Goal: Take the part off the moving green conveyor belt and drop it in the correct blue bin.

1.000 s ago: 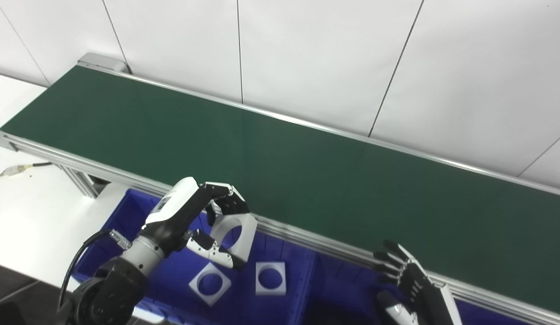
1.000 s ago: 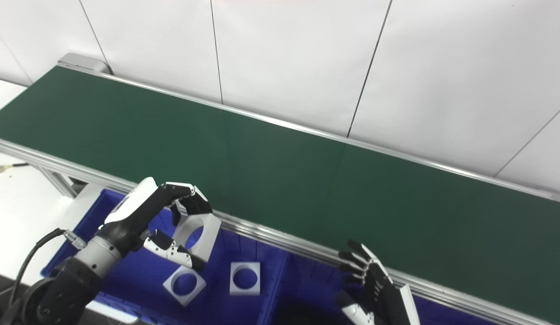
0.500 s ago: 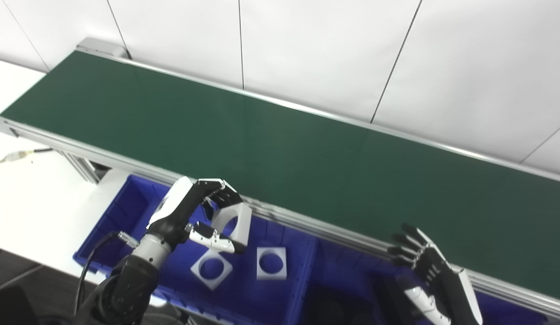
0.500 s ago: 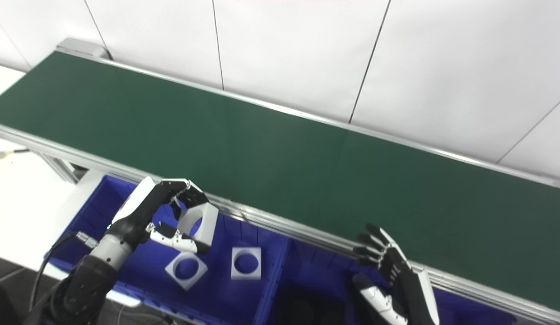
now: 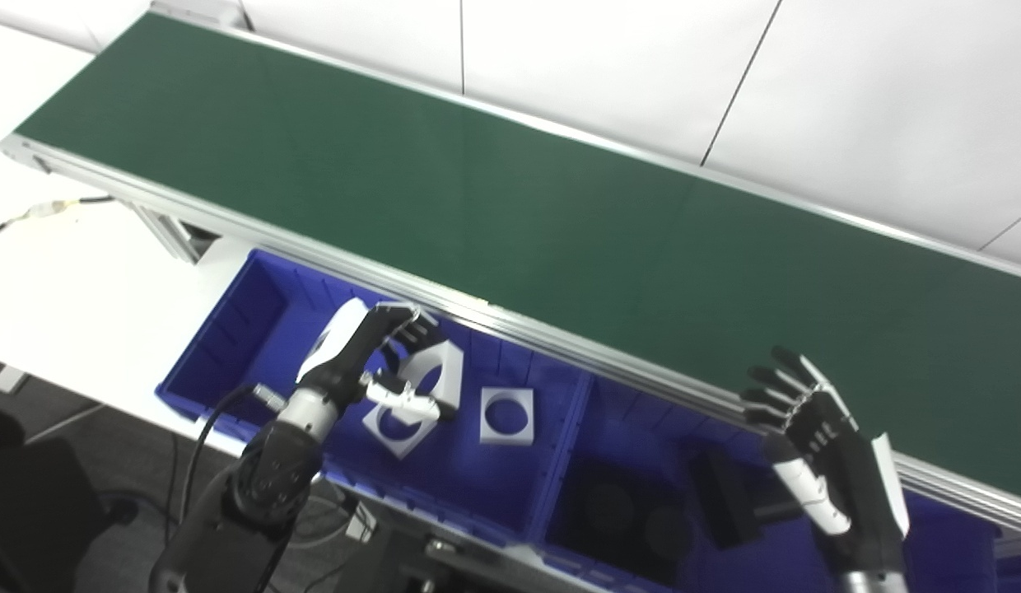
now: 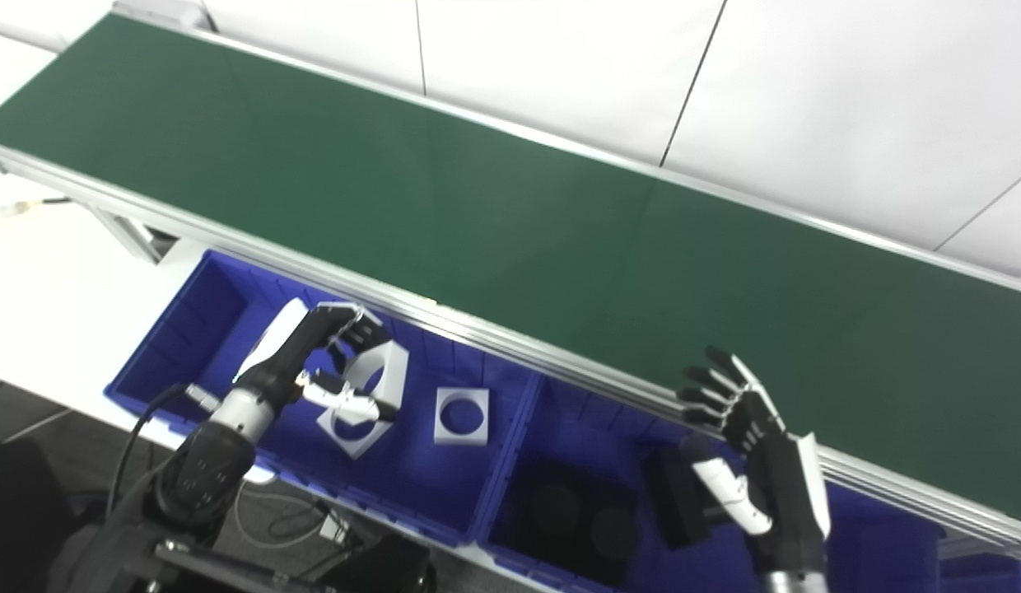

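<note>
My left hand (image 5: 370, 358) is shut on a white square part with a round hole (image 5: 438, 375), held upright inside the left blue bin (image 5: 230, 329). Two more white square parts with holes lie on that bin's floor, one (image 5: 399, 428) just under my hand and one (image 5: 507, 405) to its right. My right hand (image 5: 815, 436) hovers open, fingers spread, over the right blue bin (image 5: 617, 412) near the belt's front rail. The green conveyor belt (image 5: 510, 206) carries no part in view.
Black parts (image 5: 724, 511) lie in the right blue bin. A silver rail (image 5: 560, 346) edges the belt just above the bins. A white table (image 5: 74, 272) with a cable lies at the left. A white panelled wall stands behind the belt.
The camera has tilted down, so the whole scene sits higher. My left hand with the white part has sunk deeper into the left bin, close above the lying part. My right hand stays open.
</note>
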{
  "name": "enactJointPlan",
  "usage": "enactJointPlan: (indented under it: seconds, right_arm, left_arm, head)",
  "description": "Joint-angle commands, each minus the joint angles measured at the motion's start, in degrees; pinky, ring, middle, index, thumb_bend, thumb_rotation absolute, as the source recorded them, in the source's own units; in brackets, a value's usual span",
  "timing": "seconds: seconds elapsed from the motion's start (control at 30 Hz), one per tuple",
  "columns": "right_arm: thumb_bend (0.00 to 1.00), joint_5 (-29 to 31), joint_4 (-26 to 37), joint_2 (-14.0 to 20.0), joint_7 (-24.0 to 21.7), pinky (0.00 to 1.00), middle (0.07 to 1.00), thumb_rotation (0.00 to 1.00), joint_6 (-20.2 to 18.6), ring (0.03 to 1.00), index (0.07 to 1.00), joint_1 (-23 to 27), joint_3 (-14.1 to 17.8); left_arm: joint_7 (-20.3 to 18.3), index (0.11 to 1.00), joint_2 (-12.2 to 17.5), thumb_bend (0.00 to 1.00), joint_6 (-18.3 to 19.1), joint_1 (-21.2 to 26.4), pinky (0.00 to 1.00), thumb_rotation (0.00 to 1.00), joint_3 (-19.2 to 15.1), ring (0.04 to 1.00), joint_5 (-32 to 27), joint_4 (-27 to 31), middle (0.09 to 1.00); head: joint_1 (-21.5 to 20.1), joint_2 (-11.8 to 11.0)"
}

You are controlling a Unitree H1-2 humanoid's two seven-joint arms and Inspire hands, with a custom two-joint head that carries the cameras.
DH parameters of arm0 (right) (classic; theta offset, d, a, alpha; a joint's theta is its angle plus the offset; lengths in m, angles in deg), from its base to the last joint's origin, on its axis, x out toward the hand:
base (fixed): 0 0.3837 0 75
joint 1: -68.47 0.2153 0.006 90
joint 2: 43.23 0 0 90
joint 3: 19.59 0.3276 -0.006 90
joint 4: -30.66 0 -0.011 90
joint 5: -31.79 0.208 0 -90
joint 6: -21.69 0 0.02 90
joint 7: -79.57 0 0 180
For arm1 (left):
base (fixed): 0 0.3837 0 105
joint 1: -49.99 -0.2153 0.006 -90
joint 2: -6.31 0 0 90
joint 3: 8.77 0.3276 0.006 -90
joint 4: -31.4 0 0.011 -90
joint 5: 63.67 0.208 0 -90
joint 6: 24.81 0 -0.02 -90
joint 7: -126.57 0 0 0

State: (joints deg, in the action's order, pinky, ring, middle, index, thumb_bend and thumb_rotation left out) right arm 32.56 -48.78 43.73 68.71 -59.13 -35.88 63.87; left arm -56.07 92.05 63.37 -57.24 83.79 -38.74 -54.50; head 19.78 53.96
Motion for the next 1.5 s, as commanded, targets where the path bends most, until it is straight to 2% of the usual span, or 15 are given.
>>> enactJointPlan:
  seconds: [0.0,0.33,0.6,0.7,0.87,0.93,0.97,1.0,1.03,1.07,1.17,1.2,1.3,1.37,1.47]
  right_arm:
    - [0.73,0.86,2.2,0.29,-0.5,0.63,0.784,0.66,0.22,0.708,0.866,0.56,0.45]
    - [0.75,0.73,2.18,-0.01,-0.35,0.63,0.78,0.67,0.23,0.702,0.862,0.69,0.45]
    - [0.75,0.69,2.12,-0.26,-0.26,0.63,0.78,0.66,0.1,0.706,0.863,0.59,0.35]
    - [0.75,0.55,2.12,-0.29,-0.24,0.63,0.783,0.66,0.08,0.709,0.866,0.43,0.29]
    - [0.75,0.6,2.13,-0.4,-0.22,0.63,0.782,0.66,0.09,0.709,0.867,0.33,0.26]
    - [0.75,0.65,1.89,-0.45,-0.23,0.63,0.783,0.66,0.39,0.711,0.87,0.28,0.26]
    - [0.75,0.75,1.81,-0.48,-0.24,0.63,0.784,0.66,0.47,0.712,0.87,0.26,0.27]
    - [0.75,0.87,1.8,-0.54,-0.24,0.63,0.785,0.66,0.39,0.713,0.87,0.23,0.27]
    - [0.75,0.98,1.84,-0.58,-0.27,0.64,0.785,0.65,0.26,0.715,0.87,0.21,0.25]
    - [0.75,0.97,1.92,-0.63,-0.26,0.64,0.785,0.65,0.16,0.716,0.871,0.2,0.23]
    - [0.75,0.45,1.83,-0.72,-0.09,0.64,0.784,0.66,0.34,0.715,0.872,0.18,0.18]
    - [0.75,0.34,1.78,-0.73,-0.07,0.64,0.784,0.66,0.41,0.715,0.872,0.18,0.17]
    - [0.74,0.34,1.69,-0.75,-0.18,0.64,0.785,0.65,0.67,0.716,0.874,0.14,0.15]
    - [0.74,0.26,1.71,-0.77,-0.18,0.64,0.784,0.65,0.77,0.716,0.872,0.11,0.13]
    - [0.73,0.42,1.81,-0.82,-0.19,0.64,0.784,0.65,0.58,0.716,0.872,0.07,0.13]
  left_arm:
    - [1.38,0.513,0.64,0.5,-0.3,0.67,0.34,0.0,0.03,0.409,0.46,-0.08,0.478]
    - [1.27,0.51,1.73,0.5,2.72,0.67,0.33,0.0,0.97,0.403,3.85,0.0,0.481]
    - [1.02,0.505,1.79,0.5,3.02,0.78,0.34,0.0,0.73,0.411,3.45,1.07,0.492]
    - [0.25,0.508,1.82,0.5,4.42,0.76,0.34,0.0,0.53,0.41,3.13,2.02,0.5]
    - [-1.72,0.51,2.87,0.5,5.12,0.67,0.39,0.0,0.76,0.424,1.35,4.09,0.529]
    - [-2.65,0.498,3.64,0.52,5.52,0.63,0.45,0.04,1.13,0.53,1.38,4.93,0.607]
    - [-3.25,0.597,4.0,0.68,6.23,0.61,0.51,0.08,1.36,0.594,1.52,5.49,0.657]
    - [-4.08,0.669,4.27,0.78,7.6,0.51,0.55,0.13,1.55,0.644,1.76,6.36,0.7]
    - [-4.83,0.732,4.45,0.82,8.84,0.37,0.6,0.2,1.66,0.701,1.72,7.18,0.753]
    - [-5.53,0.779,4.64,0.85,10.12,0.23,0.62,0.27,1.8,0.741,1.76,7.99,0.796]
    - [-7.16,0.843,5.08,0.88,12.79,-0.04,0.64,0.4,2.11,0.8,1.03,9.9,0.859]
    - [-7.46,0.871,5.15,0.93,13.11,-0.08,0.66,0.44,2.13,0.824,0.6,10.21,0.881]
    - [-8.25,0.913,5.57,0.99,12.66,-0.12,0.7,0.49,2.02,0.858,-0.81,10.47,0.909]
    - [-8.59,0.962,5.94,1.0,11.97,-0.09,0.74,0.51,2.03,0.9,-1.77,10.48,0.951]
    - [-8.76,0.986,6.42,1.0,10.76,0.08,0.76,0.55,2.09,0.917,-2.9,10.2,0.97]
  head:
    - [0.11,0.18]
    - [-0.48,0.1]
    - [-0.8,-0.55]
    - [-0.96,-0.74]
    - [-1.08,-1.12]
    - [-1.07,-1.21]
    - [-1.07,-1.21]
    - [-1.2,-1.41]
    - [-1.2,-1.41]
    - [-1.24,-1.46]
    - [-1.28,-1.62]
    - [-1.28,-1.62]
    - [-1.45,-1.65]
    - [-1.52,-1.69]
    - [-1.52,-1.69]
